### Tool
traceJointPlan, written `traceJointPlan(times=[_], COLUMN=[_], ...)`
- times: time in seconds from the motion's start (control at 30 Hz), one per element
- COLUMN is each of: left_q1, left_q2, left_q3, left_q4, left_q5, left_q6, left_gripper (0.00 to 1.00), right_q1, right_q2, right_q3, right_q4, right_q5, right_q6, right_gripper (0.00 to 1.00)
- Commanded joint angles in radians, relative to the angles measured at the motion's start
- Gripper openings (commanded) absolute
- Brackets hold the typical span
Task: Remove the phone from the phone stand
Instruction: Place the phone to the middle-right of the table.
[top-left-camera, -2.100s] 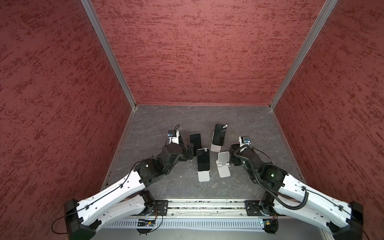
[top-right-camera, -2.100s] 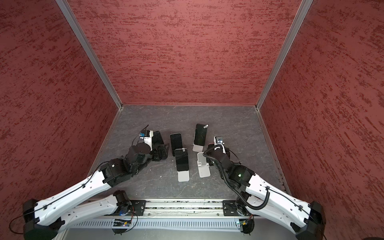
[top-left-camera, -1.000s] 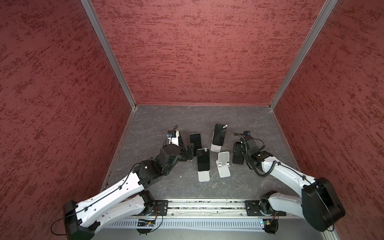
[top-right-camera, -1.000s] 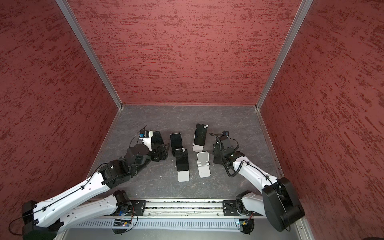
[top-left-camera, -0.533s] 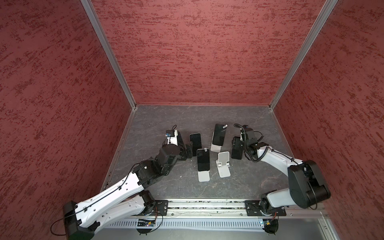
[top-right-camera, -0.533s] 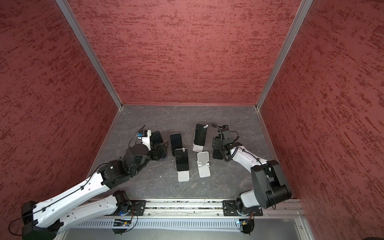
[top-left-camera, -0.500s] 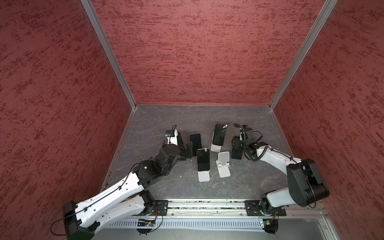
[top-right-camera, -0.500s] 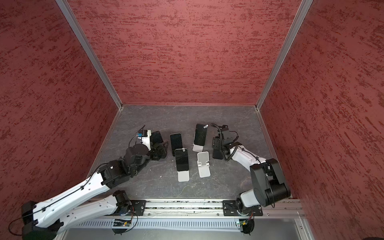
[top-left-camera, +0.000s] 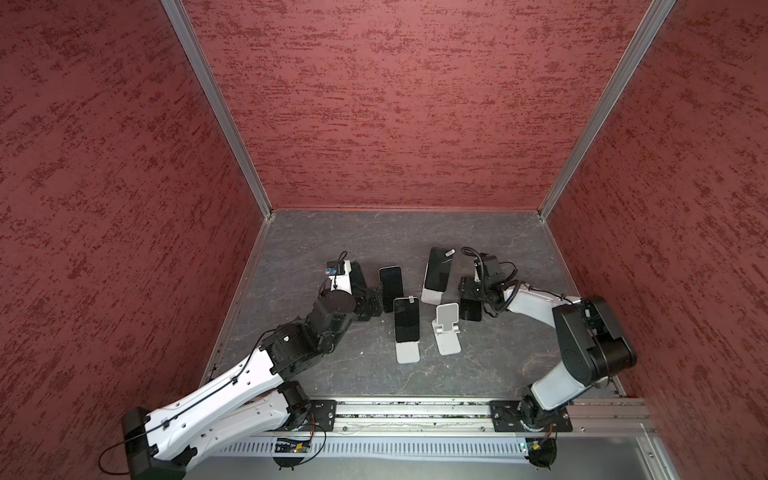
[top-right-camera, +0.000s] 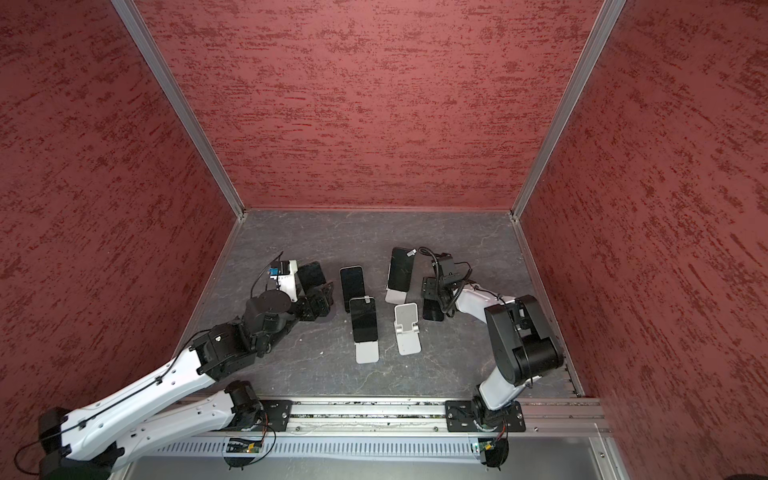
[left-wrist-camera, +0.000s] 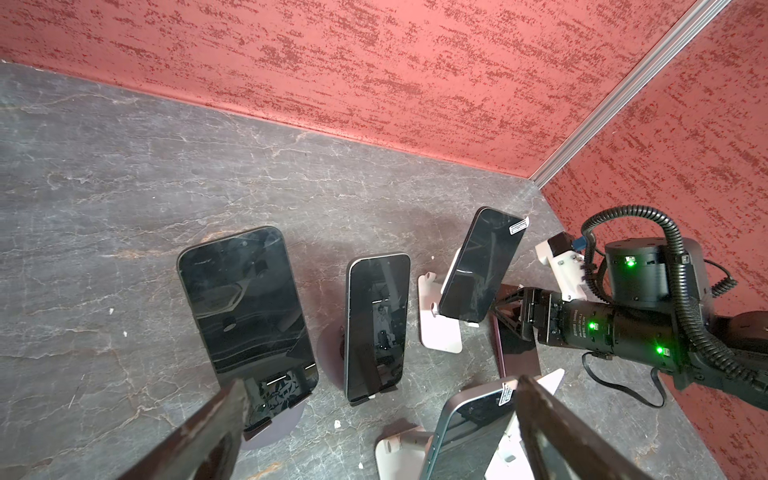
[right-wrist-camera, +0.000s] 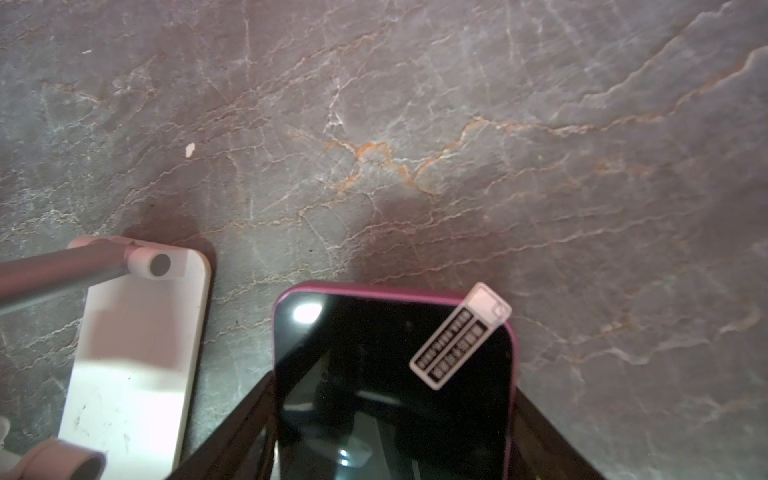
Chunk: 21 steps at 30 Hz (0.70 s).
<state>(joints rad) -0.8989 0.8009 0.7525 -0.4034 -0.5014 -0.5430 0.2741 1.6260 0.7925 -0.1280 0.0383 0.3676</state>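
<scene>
Looking down on the grey stone-patterned table (top-left-camera: 374, 237), you find the right gripper (top-left-camera: 470, 300) just right of centre in both top views. Its jaws are clamped on the long edges of a pink-edged phone (top-left-camera: 471, 311). That phone is off its holder. It sits close against the right side of the empty white phone stand (top-left-camera: 446, 328), and I can't make out whether its lower end touches the table.

In the right wrist view the phone (right-wrist-camera: 395, 386) fills the lower middle of the frame with its dark screen facing up. Dark fingers (right-wrist-camera: 232, 432) run along both of its sides, and a small white sticker (right-wrist-camera: 459, 336) slants across its upper right corner. A white stand base (right-wrist-camera: 133, 357) lies at the lower left of that frame.

The left gripper (top-left-camera: 374, 305) is left of centre in both top views, spread wide and holding nothing. In the left wrist view its two fingers (left-wrist-camera: 208, 432) come up from the bottom edge, well apart.

Beyond them in that view, other phones rest on stands:
- A large phone (left-wrist-camera: 245, 307) is at centre left.
- A slim phone (left-wrist-camera: 376, 324) is in the middle.
- A tilted phone (left-wrist-camera: 478, 266) leans steeply on a white stand right of centre.
- A near phone (left-wrist-camera: 465, 428) is at the bottom edge, partly cut off.
</scene>
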Motion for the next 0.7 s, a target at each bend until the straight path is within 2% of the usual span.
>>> traceJointPlan(times=[0.0, 0.33, 0.67], left_q1=[-0.004, -0.005, -0.005], left_q2=[-0.012, -0.021, -0.034], left_q3=[-0.012, -0.03, -0.051], left_q4=[0.004, 0.025, 0.094], left_q5=[-0.015, -0.016, -0.038], left_q6=[0.006, 0.021, 0.073], left_gripper=[0.99, 0.99, 0.99], right_q1=[-0.009, -0.015, -0.017], right_q2=[0.018, 0.068, 0.144], right_q3=[0.028, 0.06, 0.137], right_q4=[0.022, 0.004, 0.008], right_q5=[0.002, 0.068, 0.099], right_q6=[0.011, 0.019, -0.045], right_gripper=[0.67, 0.68, 0.68])
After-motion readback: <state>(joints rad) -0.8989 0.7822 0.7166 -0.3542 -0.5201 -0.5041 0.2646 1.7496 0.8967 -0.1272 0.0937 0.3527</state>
